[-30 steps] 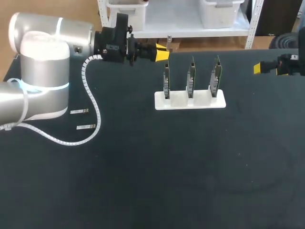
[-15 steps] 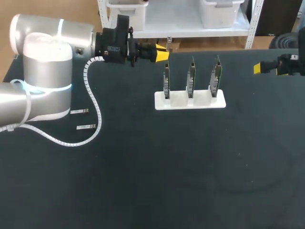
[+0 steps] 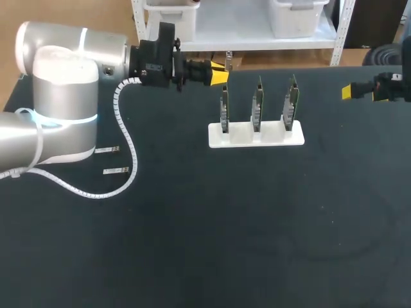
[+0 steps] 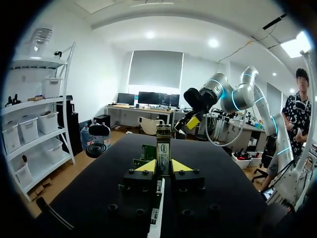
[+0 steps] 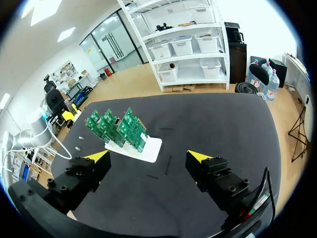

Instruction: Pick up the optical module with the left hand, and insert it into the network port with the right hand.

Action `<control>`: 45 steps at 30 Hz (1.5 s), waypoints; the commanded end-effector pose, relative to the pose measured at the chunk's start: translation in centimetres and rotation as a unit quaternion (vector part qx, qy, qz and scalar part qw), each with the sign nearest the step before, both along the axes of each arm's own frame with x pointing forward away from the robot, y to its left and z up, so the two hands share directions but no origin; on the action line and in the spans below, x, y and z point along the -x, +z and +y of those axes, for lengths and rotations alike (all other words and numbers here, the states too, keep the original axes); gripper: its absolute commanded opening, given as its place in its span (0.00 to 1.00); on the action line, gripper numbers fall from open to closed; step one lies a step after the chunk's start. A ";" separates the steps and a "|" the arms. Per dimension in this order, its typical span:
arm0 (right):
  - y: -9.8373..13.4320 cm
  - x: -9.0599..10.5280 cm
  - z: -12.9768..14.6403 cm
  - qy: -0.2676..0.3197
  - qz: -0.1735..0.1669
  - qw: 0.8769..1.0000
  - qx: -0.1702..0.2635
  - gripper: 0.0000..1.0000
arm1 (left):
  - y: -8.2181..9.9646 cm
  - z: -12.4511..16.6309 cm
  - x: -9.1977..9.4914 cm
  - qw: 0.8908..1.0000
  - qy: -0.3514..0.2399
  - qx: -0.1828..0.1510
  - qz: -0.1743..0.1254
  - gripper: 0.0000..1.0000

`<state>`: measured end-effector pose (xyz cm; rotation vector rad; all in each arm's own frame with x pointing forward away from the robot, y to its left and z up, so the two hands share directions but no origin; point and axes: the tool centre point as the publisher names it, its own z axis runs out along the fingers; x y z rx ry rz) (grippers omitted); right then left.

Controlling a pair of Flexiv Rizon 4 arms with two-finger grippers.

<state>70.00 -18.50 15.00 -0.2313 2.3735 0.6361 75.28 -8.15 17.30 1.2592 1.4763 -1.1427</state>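
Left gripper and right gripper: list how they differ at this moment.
Grip: the left gripper is shut on the optical module, its fingers close together. The right gripper stands wide open and holds nothing.
Place: the left gripper is close to the leftmost circuit board in the white stand. The right gripper is well off to the stand's other side, near the edge of the black table.
Shared: both have yellow fingertips.

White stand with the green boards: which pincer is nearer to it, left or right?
Left. The left pincer, shut on the optical module, hangs just beyond the left end of the stand; the right pincer, open, sits far off its right side.
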 end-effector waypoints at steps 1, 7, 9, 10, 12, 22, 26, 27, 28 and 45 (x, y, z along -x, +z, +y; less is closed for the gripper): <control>0.0 0.0 0.0 0.000 0.000 1.000 0.000 1.00 | -0.1 0.1 -0.2 1.000 0.000 0.002 0.001 0.00; 0.0 0.0 0.0 0.000 0.000 1.000 0.000 1.00 | -0.3 -0.2 -0.2 1.000 -0.003 -0.001 0.004 0.00; 0.0 0.0 0.0 0.000 0.000 1.000 0.000 1.00 | -0.4 -0.2 -0.1 1.000 -0.004 -0.003 0.005 0.00; 0.0 0.0 0.0 0.000 0.000 1.000 0.000 1.00 | -0.4 -0.2 -0.1 1.000 -0.004 -0.003 0.006 0.00; 0.0 0.0 0.0 0.000 0.000 1.000 0.000 1.00 | -0.5 -0.2 -0.1 1.000 -0.004 -0.004 0.007 0.00; 0.0 0.0 0.0 0.000 0.000 1.000 0.000 1.00 | -0.7 -0.3 -0.6 1.000 -0.002 -0.005 0.019 0.00; 0.0 0.0 0.0 0.000 0.000 1.000 0.000 1.00 | -0.7 -0.4 -0.6 1.000 -0.004 -0.007 0.021 0.00; 0.0 0.0 0.0 0.000 0.000 1.000 0.000 1.00 | -0.7 -0.4 -0.6 1.000 -0.004 -0.007 0.021 0.00; 0.0 0.0 0.0 0.000 0.000 1.000 0.000 1.00 | -0.7 -0.4 -0.6 1.000 -0.004 -0.007 0.021 0.00; 3.5 -4.3 -0.7 0.162 -0.065 0.985 0.002 1.00 | -0.7 -0.4 -0.6 1.000 -0.004 -0.007 0.021 0.00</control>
